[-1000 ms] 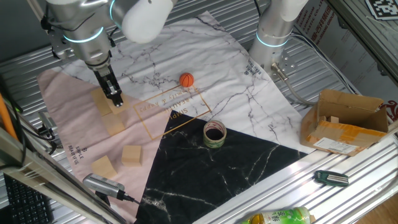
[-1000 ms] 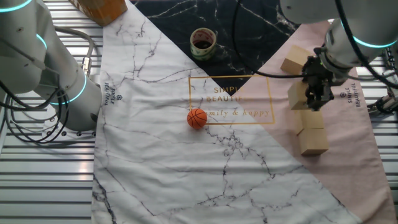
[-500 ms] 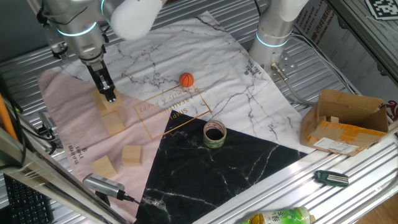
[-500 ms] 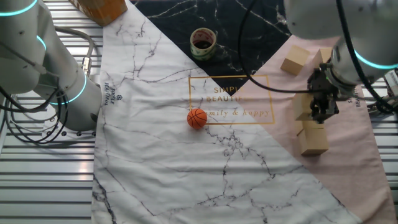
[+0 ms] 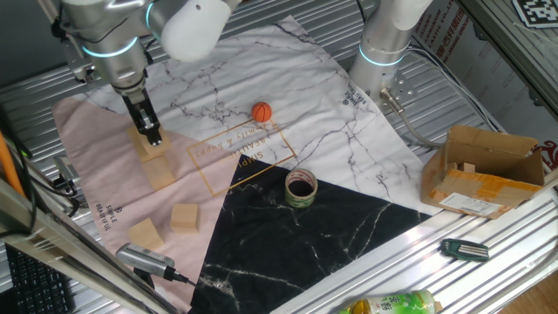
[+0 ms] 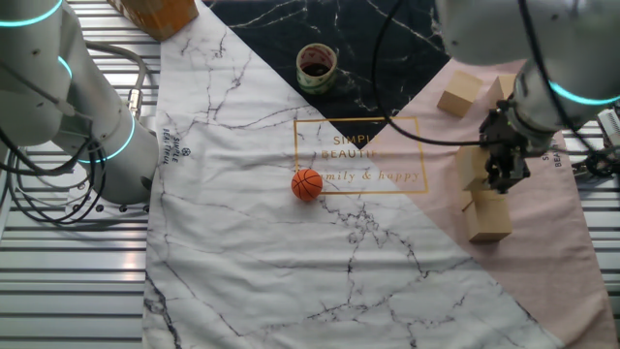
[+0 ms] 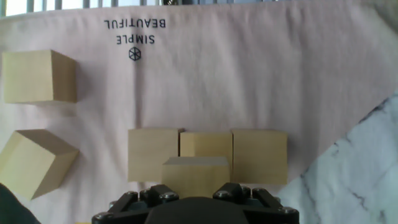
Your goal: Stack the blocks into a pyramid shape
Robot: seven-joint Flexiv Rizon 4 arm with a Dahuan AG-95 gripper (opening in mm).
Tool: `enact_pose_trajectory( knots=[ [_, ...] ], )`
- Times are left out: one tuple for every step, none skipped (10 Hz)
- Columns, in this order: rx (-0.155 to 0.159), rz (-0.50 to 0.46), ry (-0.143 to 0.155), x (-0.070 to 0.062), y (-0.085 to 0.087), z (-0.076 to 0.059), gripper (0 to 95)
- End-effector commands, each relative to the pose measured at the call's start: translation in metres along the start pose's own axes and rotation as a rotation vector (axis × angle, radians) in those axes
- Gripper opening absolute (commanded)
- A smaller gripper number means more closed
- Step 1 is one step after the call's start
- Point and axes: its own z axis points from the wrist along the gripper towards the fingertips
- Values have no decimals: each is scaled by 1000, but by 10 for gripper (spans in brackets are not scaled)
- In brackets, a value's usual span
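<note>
In the hand view, three blocks (image 7: pixel 206 154) sit side by side and touching at lower centre of the frame, a base row on the pink cloth (image 7: pixel 249 74). A fourth block (image 7: pixel 195 174) sits just in front of the hand (image 7: pixel 196 198) and looks to lie on top of that row, over a seam, which is where a second tier belongs. Whether the fingers are clamped on it or spread just clear of it I cannot tell; the fingertips are hidden in every view.

Two loose blocks (image 7: pixel 37 76) wait at the left of that frame, one square-on, one turned at an angle, presumably kept apart for the remaining tiers.

In one fixed view the hand (image 5: pixel 152 135) hangs over the stack at upper left, above the surface (image 5: pixel 488 253). The cardboard box (image 5: pixel 484 170) at right stands open with a paper or label showing inside. The tape roll (image 5: pixel 301 187) and orange ball (image 5: pixel 261 112) lie well apart from the work.
</note>
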Motion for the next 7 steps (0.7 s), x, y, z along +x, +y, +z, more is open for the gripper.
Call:
enact_pose_trajectory(
  knots=[
    [-4, 1, -6, -3, -3, 3, 0],
    [-3, -6, -10, -4, -6, 5, 0],
    [-10, -6, -11, -4, -8, 6, 0],
    [-5, -10, -9, -5, -8, 5, 0],
    [-5, -10, -8, -5, -8, 5, 0],
    [-3, -13, -8, -5, -8, 5, 0],
    [-3, -15, -6, -5, -8, 5, 0]
  ],
)
